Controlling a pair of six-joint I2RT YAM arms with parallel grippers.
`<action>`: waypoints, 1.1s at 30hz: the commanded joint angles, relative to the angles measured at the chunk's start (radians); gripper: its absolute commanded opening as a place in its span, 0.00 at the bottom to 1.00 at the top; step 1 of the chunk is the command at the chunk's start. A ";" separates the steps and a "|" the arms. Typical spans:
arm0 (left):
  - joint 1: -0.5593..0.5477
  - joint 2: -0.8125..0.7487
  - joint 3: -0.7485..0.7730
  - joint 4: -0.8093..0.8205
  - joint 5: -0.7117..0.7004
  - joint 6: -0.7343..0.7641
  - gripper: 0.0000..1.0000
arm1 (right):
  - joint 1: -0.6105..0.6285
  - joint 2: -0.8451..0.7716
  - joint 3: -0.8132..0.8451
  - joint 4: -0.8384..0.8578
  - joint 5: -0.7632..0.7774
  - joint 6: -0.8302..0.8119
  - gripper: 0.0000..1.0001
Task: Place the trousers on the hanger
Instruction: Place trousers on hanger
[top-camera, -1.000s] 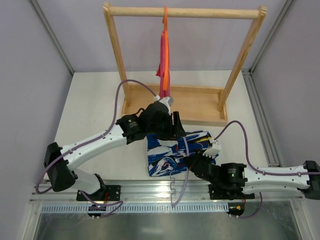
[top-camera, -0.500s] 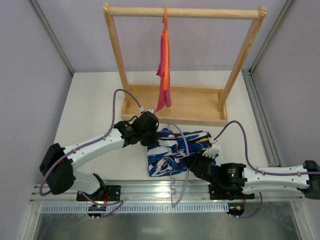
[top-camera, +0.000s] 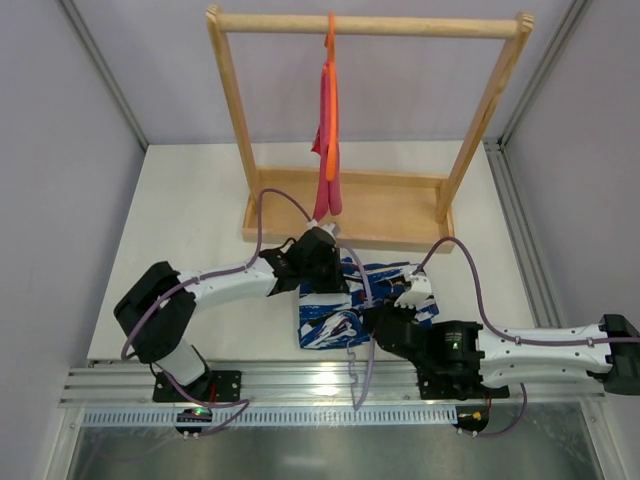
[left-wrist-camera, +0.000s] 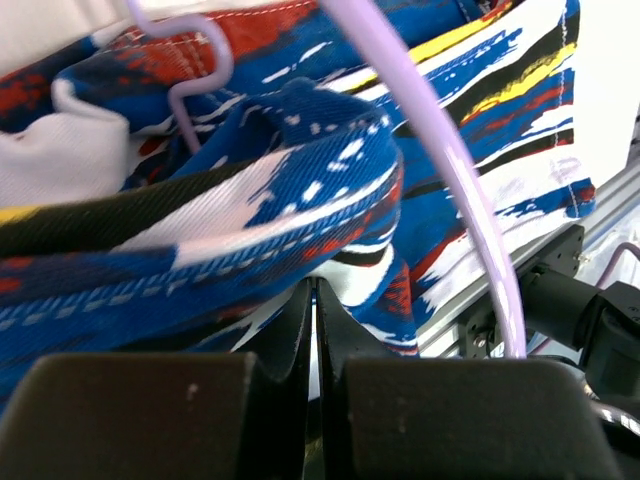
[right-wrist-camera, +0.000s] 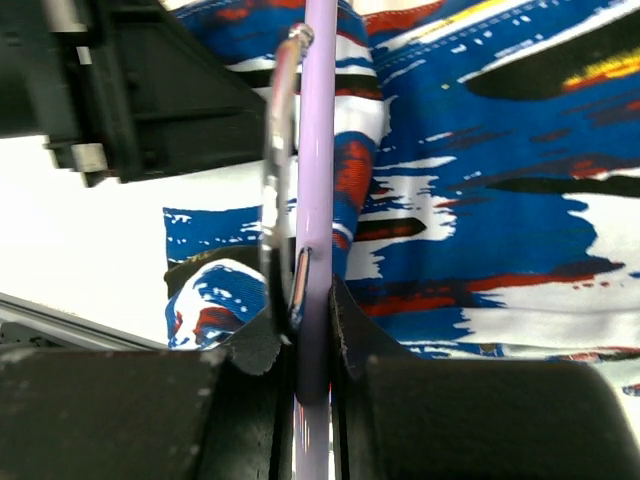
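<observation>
The trousers (top-camera: 335, 310), printed blue, white, red and black, lie crumpled on the table in front of the rack. My left gripper (top-camera: 322, 268) is at their far left edge. In the left wrist view its jaws (left-wrist-camera: 315, 290) are shut, with a raised fold of the trousers (left-wrist-camera: 250, 190) at the tips. My right gripper (top-camera: 376, 320) is shut on the pale lilac hanger (right-wrist-camera: 320, 120) close to the silver hook (right-wrist-camera: 278, 150), above the trousers (right-wrist-camera: 500, 150). The hanger (top-camera: 352, 372) runs across the cloth and out over the front rail. Its arm (left-wrist-camera: 440, 150) curves past the left fingers.
A wooden rack with a tray base (top-camera: 400, 215) and a top bar (top-camera: 420, 27) stands behind. On the bar hangs an orange hanger with pink cloth (top-camera: 328, 130). An aluminium rail (top-camera: 280, 378) lines the near table edge. Grey walls close in both sides.
My left gripper came down from above the trousers to their far left edge and shut there. The trousers stayed about as wide. My right gripper shifted slightly left with the hanger.
</observation>
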 joint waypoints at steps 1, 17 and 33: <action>-0.004 0.037 -0.012 0.142 0.041 -0.016 0.00 | 0.006 0.031 0.074 0.145 0.066 -0.094 0.04; -0.001 -0.056 0.178 -0.293 -0.125 -0.022 0.17 | 0.013 0.024 0.041 0.136 0.057 -0.030 0.04; -0.001 -0.185 0.094 -0.382 -0.122 -0.026 0.10 | 0.013 0.077 0.105 0.084 0.103 0.001 0.04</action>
